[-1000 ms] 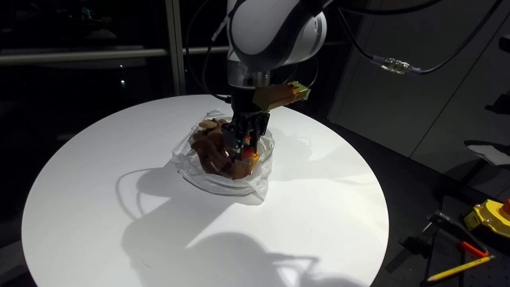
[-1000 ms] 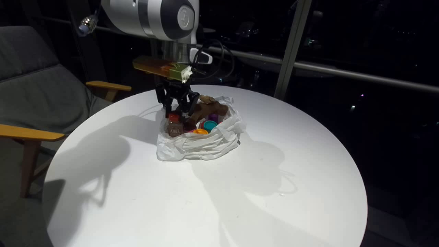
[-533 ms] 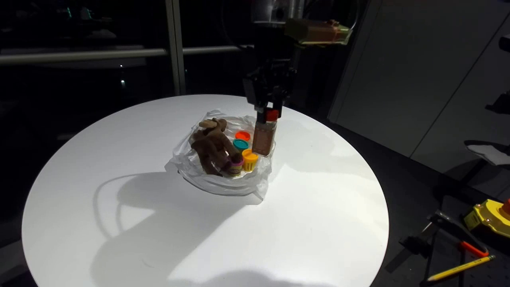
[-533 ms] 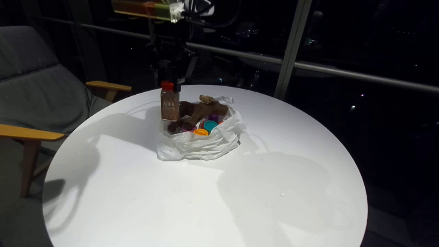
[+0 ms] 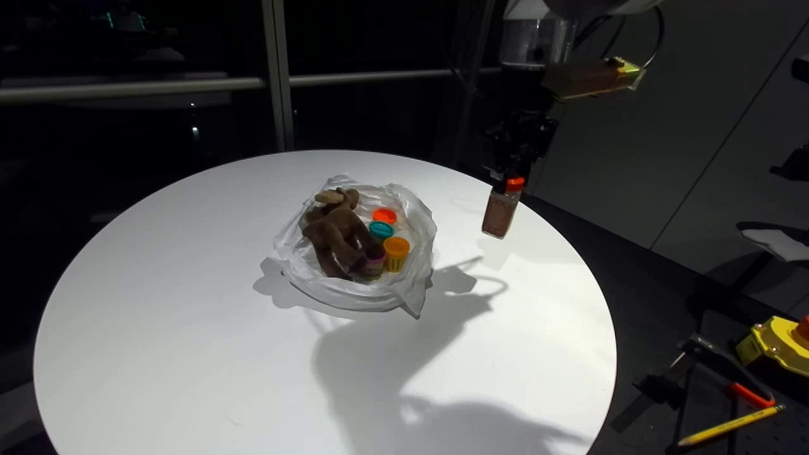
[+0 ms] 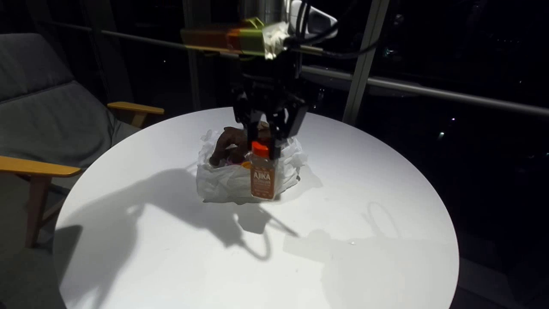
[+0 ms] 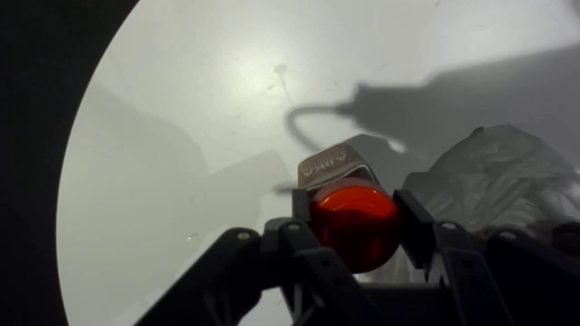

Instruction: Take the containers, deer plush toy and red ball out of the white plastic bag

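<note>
Round white table (image 5: 158, 354), the end effector (image 7: 355, 212) above, tight on an AJIKA jar (image 6: 263, 179) (by its red cap (image 6: 260, 148)).

I am at a round white counter (image 5: 189, 354) in what is probably an office lounge or a lab, too dim to tell which. In an exterior view, a grey cushioned armchair (image 6: 43, 103) with wooden armrests (image 6: 38, 166) stands near large dark windows (image 6: 450, 51) crossed by a metal rail (image 6: 450, 95). In an exterior view, a yellow box (image 5: 778, 349) topped in orange lies near a yellow pencil (image 5: 732, 425).
</note>
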Motion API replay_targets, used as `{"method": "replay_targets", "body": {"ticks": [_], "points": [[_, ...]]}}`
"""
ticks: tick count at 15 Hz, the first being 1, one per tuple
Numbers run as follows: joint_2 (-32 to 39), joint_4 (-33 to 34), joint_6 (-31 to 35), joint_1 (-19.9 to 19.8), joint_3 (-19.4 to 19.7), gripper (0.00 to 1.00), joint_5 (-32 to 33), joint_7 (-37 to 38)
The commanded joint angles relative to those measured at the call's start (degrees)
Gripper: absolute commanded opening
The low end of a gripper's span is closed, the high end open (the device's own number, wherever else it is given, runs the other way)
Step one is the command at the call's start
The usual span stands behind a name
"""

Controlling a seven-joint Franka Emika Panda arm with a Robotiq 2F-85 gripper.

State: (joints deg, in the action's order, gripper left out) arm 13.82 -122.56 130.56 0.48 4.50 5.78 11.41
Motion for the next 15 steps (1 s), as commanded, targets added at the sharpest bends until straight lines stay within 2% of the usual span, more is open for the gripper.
{"method": "replay_targets", "body": {"ticks": [1,6,8,15], "points": [[3.13,-1.41,5.75,-0.92,2.01,0.24,3.01,3.98],[7.67,-1.08,11.94,-1.87,2.69,0.24,0.31,4.32],[8.68,-0.95,12.89,-2.88,1.96,0.24,-3.19,3.49],[11.84,0.19,11.87,-5.11,1.04,0.24,-11.45,1.59]]}}
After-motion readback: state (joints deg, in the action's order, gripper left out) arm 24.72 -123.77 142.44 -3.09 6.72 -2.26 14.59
